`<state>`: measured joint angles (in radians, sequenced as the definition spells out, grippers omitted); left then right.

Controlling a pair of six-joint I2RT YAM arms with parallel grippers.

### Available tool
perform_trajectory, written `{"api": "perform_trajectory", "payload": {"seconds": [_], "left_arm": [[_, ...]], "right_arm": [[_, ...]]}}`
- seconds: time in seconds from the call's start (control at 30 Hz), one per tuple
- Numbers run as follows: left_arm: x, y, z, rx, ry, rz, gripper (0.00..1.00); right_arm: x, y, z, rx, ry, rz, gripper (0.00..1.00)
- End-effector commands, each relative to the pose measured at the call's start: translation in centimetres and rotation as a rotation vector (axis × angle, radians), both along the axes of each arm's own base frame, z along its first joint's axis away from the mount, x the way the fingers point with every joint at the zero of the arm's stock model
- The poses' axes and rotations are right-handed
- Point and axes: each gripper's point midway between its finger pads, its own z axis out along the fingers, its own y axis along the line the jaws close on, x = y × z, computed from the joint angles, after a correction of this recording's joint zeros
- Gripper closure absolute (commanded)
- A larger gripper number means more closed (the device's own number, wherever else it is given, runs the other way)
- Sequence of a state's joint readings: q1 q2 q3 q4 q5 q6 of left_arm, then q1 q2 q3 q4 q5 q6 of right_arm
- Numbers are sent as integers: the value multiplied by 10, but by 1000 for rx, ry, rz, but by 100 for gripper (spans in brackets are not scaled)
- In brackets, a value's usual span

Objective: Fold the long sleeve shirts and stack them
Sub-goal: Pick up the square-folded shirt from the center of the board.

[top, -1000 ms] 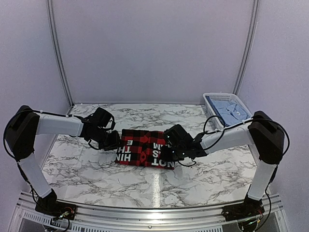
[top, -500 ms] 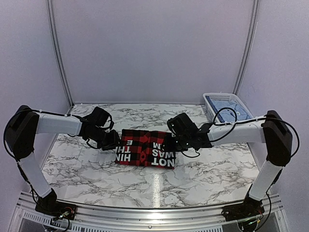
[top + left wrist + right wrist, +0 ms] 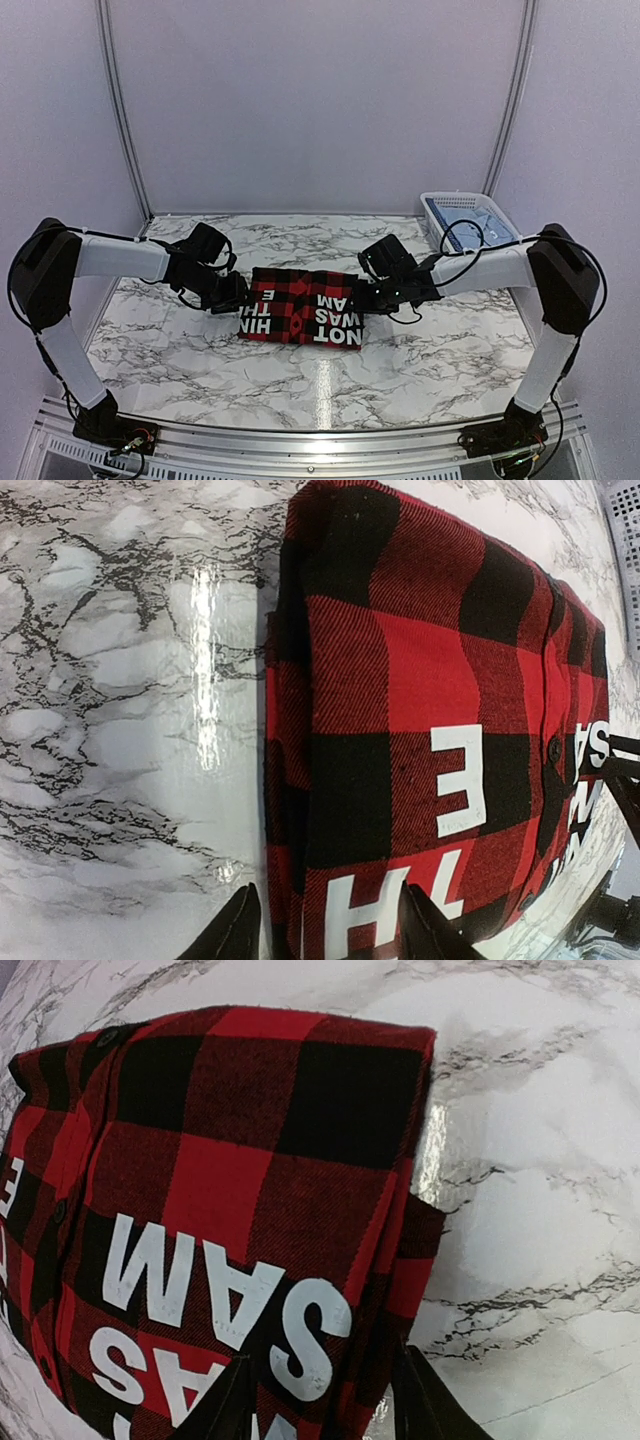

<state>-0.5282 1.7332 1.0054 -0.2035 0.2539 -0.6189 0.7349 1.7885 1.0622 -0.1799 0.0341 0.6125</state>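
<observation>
The red-and-black check shirt [image 3: 300, 308] lies folded into a rectangle on the marble table, white letters facing up. It fills the left wrist view [image 3: 430, 730] and the right wrist view [image 3: 230, 1200]. My left gripper [image 3: 232, 293] is open at the shirt's left edge, one finger over the table and one over the cloth [image 3: 330, 930]. My right gripper [image 3: 372, 290] is open at the shirt's right edge, its jaws straddling the folded edge [image 3: 320, 1410]. The pale blue shirt [image 3: 478, 222] lies in the white basket at the back right.
The white lattice basket [image 3: 436, 212] stands at the table's back right corner. Marble tabletop [image 3: 330, 380] stretches in front of the shirt. Grey walls and metal frame posts close the back and sides.
My right gripper has moved from over the shirt's right part back and to the right, to the shirt's right edge. The left gripper has barely moved. The shirt stays in place.
</observation>
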Motion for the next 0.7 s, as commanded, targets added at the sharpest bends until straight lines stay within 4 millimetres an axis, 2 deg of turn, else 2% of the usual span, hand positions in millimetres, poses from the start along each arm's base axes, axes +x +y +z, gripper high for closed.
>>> {"api": "perform_trajectory", "payload": {"seconds": [0.0,0.13,0.5,0.67], "left_arm": [[-8,5,-6,14,28,-17,52],[-8,3,-7,10,33,-25,51],[-6,-1,-18,13,60,-37,46],[-5,-10,-24,-1,82,-59,46]], "right_arm": [[1,5,-7,19,8,12,58],[-2,1,-12,16,13,1,63],[-12,-17,-24,13,30,-38,98],[-13,-17,-24,19,31,-31,100]]}}
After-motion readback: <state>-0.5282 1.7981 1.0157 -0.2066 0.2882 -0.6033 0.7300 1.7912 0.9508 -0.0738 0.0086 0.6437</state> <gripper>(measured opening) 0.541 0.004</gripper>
